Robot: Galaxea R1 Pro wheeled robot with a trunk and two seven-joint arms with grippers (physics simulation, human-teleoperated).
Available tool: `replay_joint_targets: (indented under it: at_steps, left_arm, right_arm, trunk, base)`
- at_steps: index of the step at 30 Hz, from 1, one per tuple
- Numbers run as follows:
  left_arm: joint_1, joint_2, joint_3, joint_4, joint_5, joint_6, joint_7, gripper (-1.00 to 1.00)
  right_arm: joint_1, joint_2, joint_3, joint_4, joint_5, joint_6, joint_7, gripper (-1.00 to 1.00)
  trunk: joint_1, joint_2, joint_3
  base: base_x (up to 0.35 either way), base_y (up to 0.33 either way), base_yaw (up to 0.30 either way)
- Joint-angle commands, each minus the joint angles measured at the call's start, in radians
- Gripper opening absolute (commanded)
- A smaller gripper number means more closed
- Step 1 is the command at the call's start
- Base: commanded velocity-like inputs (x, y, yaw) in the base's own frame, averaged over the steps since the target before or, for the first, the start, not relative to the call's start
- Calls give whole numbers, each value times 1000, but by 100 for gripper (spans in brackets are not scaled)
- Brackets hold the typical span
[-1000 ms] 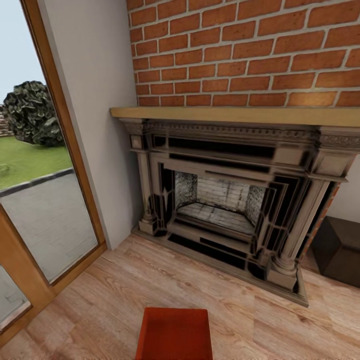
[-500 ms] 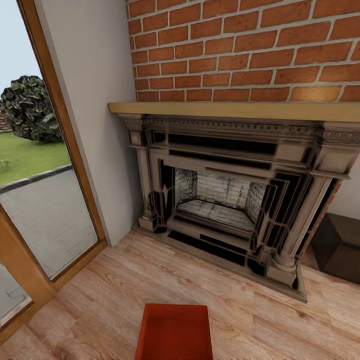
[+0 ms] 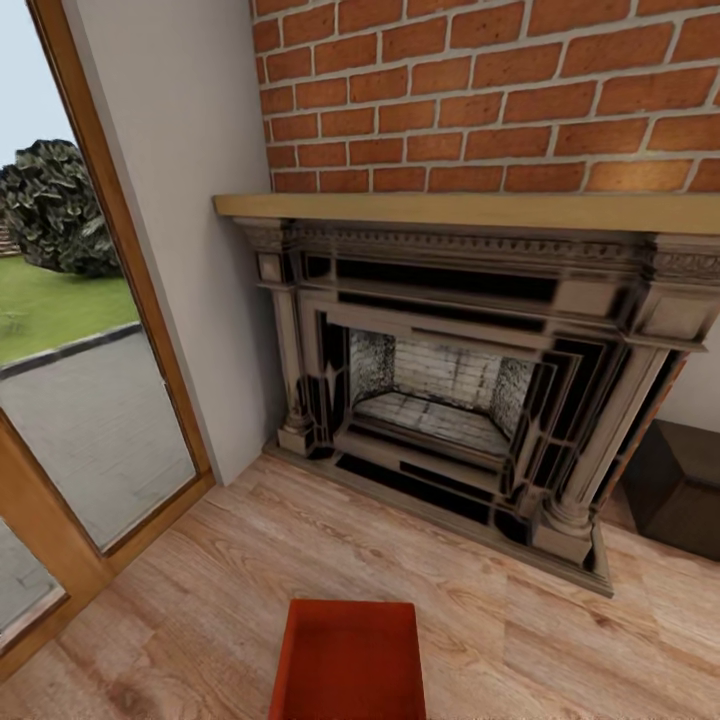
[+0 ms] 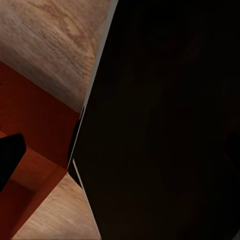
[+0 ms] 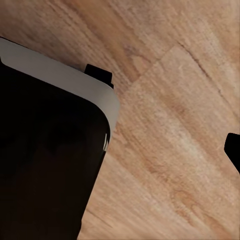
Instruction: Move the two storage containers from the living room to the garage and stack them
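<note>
Head view: I'm seeing 1 storage container (image 3: pixel 347 660) sitting on wood planks (image 3: pixel 200 600) facing the fireplace (image 3: pixel 450 400); I cannot tell either end effector's state.

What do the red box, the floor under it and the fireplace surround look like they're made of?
The storage container: smooth, matt red-orange walls without grain or seams, probably plastic. The floor: light wood planks, going by the visible grain and board joints. The fireplace surround: grey-beige carved mouldings and columns, stone-like, though painted wood can't be excluded. The mantel shelf looks like plain pale wood.
</note>
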Motion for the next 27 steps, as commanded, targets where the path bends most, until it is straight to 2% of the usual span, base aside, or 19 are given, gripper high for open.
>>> replay_joint_targets:
  at_steps: [1,13,19,27]
  left_arm:
    - [0,0,3,-1,2,-2,1,100]
    - [0,0,3,-1,2,-2,1,100]
    - [0,0,3,-1,2,-2,1,100]
    - [0,2,3,-1,3,-2,1,100]
  right_arm:
    - [-1,0,7,3,-4,-6,-2,100]
    - [-1,-1,6,3,-4,-6,-2,100]
    - [-1,-1,6,3,-27,-6,-2,100]
    - [-1,-3,6,3,-30,-7,-2,100]
  trunk:
    - [0,0,-2]
    - [0,0,-22]
    - [0,0,-31]
    - [0,0,-44]
  base:
    - [0,0,0]
    - [0,0,0]
    - [0,0,0]
    - [0,0,0]
